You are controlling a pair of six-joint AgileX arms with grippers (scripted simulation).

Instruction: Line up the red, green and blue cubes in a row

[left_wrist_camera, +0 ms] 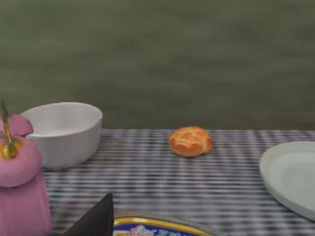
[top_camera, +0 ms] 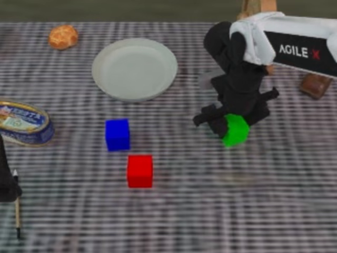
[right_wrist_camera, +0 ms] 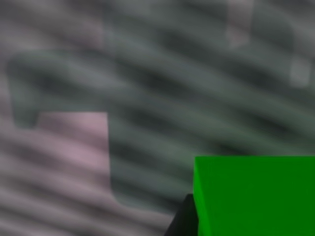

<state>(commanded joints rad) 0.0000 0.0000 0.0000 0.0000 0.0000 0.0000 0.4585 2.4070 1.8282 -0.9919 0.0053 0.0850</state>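
Top view shows my right hand [top_camera: 231, 125] out over the right half of the checked tabletop [top_camera: 237, 211], clenched around the green cube [top_camera: 235, 129], which sits tilted between the dark fingers. The right wrist view has that green cube [right_wrist_camera: 253, 195] filling one corner, with only blurred cloth pattern behind it. The blue cube [top_camera: 117, 134] rests on the tabletop left of centre, and the red cube [top_camera: 140, 171] lies just beside it, nearer and slightly to the right; the two are well apart from the green one. A white plate [top_camera: 135, 68] sits beyond them, a bread roll [top_camera: 63, 37] at the far left, a round tin [top_camera: 23, 123] at the left edge, and a brown block [top_camera: 316, 85] at the far right. My left hand [top_camera: 8, 182] is parked at the near left edge; I cannot tell whether it is clenched or released.
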